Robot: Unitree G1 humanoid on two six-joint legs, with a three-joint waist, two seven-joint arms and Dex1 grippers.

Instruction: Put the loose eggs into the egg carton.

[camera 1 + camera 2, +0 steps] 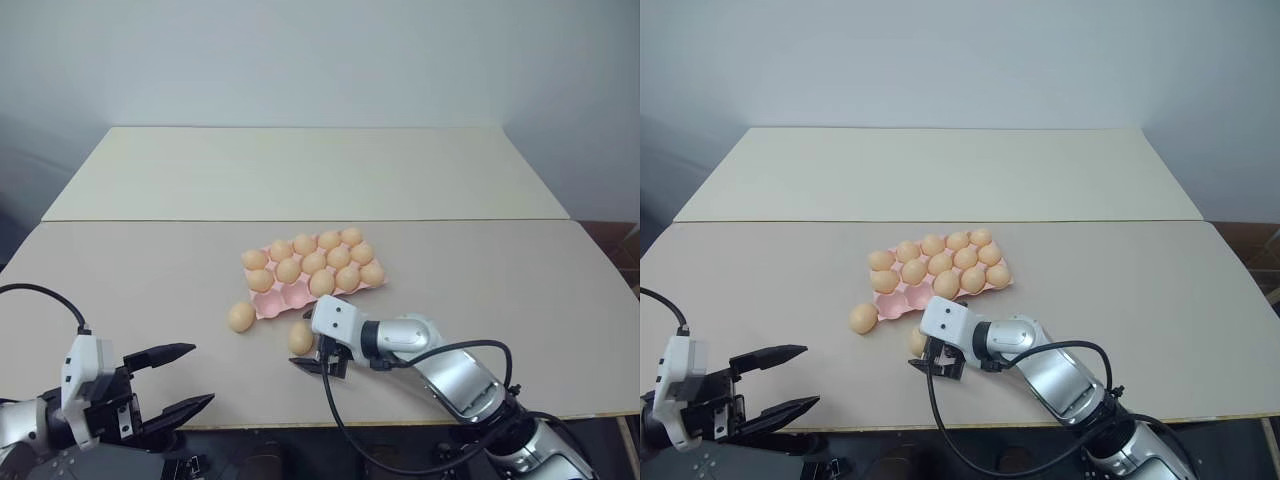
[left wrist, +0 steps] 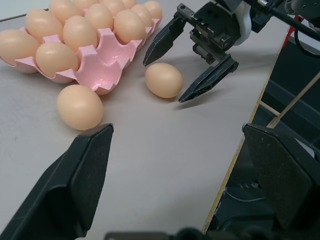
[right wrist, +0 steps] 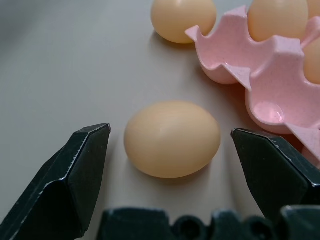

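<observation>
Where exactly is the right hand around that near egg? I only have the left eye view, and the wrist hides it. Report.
Observer: The right hand is open. The near egg lies between its fingers, and neither finger touches it.
Operator: Check how low the fingertips are.
Observer: In the left wrist view, one tip sits on each side of the egg, both close to the table.
Operator: Name the closest free cup.
Observer: In the right wrist view, an empty cup at the edge of the egg carton opens just beyond the egg.
</observation>
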